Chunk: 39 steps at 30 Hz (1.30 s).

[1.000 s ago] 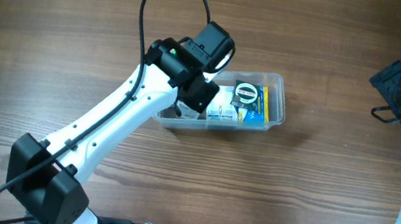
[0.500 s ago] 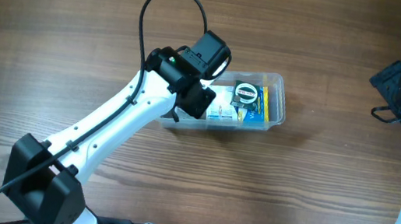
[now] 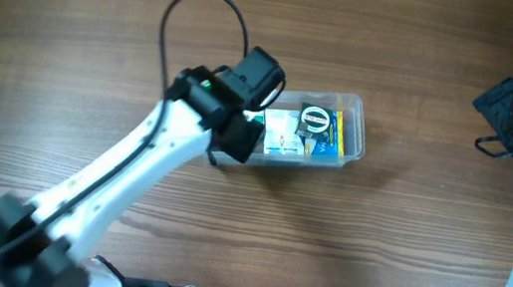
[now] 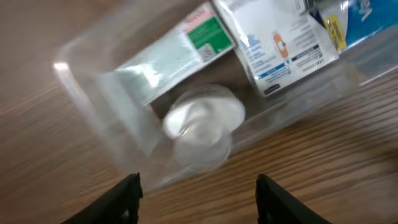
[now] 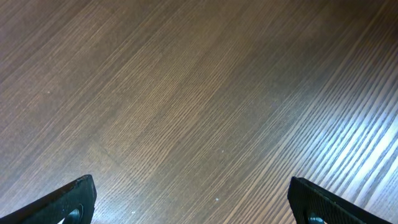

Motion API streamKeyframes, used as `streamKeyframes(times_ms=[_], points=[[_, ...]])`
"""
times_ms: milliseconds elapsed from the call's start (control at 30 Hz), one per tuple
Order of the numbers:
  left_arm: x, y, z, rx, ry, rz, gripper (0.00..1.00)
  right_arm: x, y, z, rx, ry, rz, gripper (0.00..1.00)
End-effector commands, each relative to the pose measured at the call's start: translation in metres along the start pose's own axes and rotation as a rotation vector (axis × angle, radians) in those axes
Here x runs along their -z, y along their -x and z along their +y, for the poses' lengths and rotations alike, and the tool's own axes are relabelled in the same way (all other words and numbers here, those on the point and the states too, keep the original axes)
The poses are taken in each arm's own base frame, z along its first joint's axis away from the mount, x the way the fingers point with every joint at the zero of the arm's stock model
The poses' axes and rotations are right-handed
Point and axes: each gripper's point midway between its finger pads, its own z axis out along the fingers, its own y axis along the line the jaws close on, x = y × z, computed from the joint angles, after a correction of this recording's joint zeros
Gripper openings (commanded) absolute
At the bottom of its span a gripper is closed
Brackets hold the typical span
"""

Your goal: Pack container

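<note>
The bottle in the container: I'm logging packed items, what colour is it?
White; the bottle shows best in the left wrist view, inside the container.

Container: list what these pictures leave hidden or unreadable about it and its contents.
- Overhead: the left arm covers the container's left end.
- Left wrist: motion blur makes the print on the boxes unreadable, and the white bottle is smeared.
- Left wrist: the frame's upper right edge cuts off the blue box.
- Right wrist: only table shows.

No text is legible: print on the boxes (image 4: 280,43) inside the container (image 4: 84,102) is blurred.
</note>
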Motion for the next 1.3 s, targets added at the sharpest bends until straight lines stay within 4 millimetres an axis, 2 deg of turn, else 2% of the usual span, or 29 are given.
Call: streamKeyframes(times_ms=[0, 67, 167, 233, 300, 333, 400, 433, 467, 633, 800, 900, 967, 1100, 1167, 1267], points=[[0.067, 0.000, 0.041, 0.261, 0.133, -0.202, 0.59, -0.002, 0.000, 0.003, -0.018, 0.008, 0.007, 1.00], [0.102, -0.022, 0.065, 0.396, 0.198, -0.277, 0.59, -0.002, 0.000, 0.003, -0.018, 0.007, 0.006, 1.00], [0.152, -0.068, 0.100, 0.600, 0.260, -0.394, 0.59, -0.002, 0.000, 0.003, -0.018, 0.007, 0.006, 1.00], [0.177, -0.095, 0.109, 0.653, 0.229, -0.478, 0.59, -0.002, 0.000, 0.003, -0.018, 0.008, 0.007, 1.00], [0.195, -0.115, 0.114, 0.667, 0.190, -0.561, 0.65, -0.002, 0.000, 0.003, -0.018, 0.008, 0.007, 1.00], [0.203, -0.125, 0.116, 0.671, 0.171, -0.603, 0.73, -0.002, 0.000, 0.003, -0.018, 0.008, 0.007, 1.00], [0.213, -0.152, 0.119, 0.632, 0.134, -0.688, 0.83, -0.002, 0.000, 0.003, -0.018, 0.008, 0.007, 1.00], [0.212, -0.158, 0.120, 0.634, 0.122, -0.702, 0.89, -0.002, 0.000, 0.003, -0.018, 0.008, 0.007, 1.00], [0.209, -0.164, 0.116, 0.636, 0.090, -0.710, 1.00, -0.002, 0.000, 0.003, -0.018, 0.008, 0.007, 1.00], [0.202, -0.171, 0.085, 0.613, -0.113, -0.673, 1.00, -0.002, 0.000, 0.003, -0.018, 0.008, 0.007, 1.00], [0.199, -0.175, 0.086, 0.604, -0.097, -0.653, 1.00, -0.002, 0.000, 0.003, -0.018, 0.008, 0.007, 1.00], [0.184, -0.172, 0.092, 0.613, -0.038, -0.638, 1.00, -0.002, 0.000, 0.003, -0.018, 0.008, 0.007, 1.00], [0.169, -0.164, 0.093, 0.603, -0.007, -0.632, 1.00, -0.002, 0.000, 0.003, -0.018, 0.008, 0.007, 1.00], [0.130, -0.118, 0.085, 0.488, -0.013, -0.726, 1.00, -0.002, 0.000, 0.003, -0.018, 0.008, 0.007, 1.00], [0.110, -0.102, 0.083, 0.468, -0.052, -0.756, 1.00, -0.002, 0.000, 0.003, -0.018, 0.008, 0.007, 1.00], [0.078, -0.095, 0.094, 0.539, -0.110, -0.780, 1.00, -0.002, 0.000, 0.003, -0.018, 0.008, 0.007, 1.00]])
